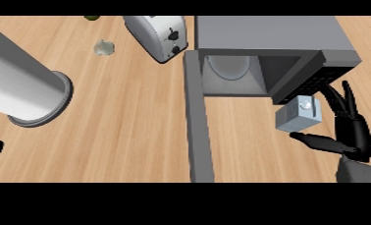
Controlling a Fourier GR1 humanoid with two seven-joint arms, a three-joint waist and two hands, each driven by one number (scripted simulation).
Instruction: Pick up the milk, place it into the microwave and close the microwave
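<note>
Light wood tabletop (130,121) all the way across, seen from almost straight above, with the microwave (268,32) sitting at the far right and its door (197,121) swung wide open toward the near edge, so the cavity with the pale turntable (230,66) is fully exposed. Off to the left there's a big grey cylinder (29,89) standing upright on the wood, a toaster (161,37) just beside the microwave, and a small greenish lump (105,47) further back. The milk (299,115) is a small grey-white carton with a cap on top, just in front of the microwave's control-panel side and right of the opening, not inside yet. The right hand (346,130) is around it, fingers spread fairly wide behind the carton and the thumb reaching under its near side; I honestly can't tell if it's properly gripped or just cradled, or whether it's off the wood. My guess on handling: a carton like that is light but boxy, with smooth flat sides that could slide, and thin walls that might dent if squeezed at the middle. Best bet is opposing flat faces, mid-height, thumb on one and fingers on the other, keeping it upright. The left hand shows only as a small black tip at the left edge.
</note>
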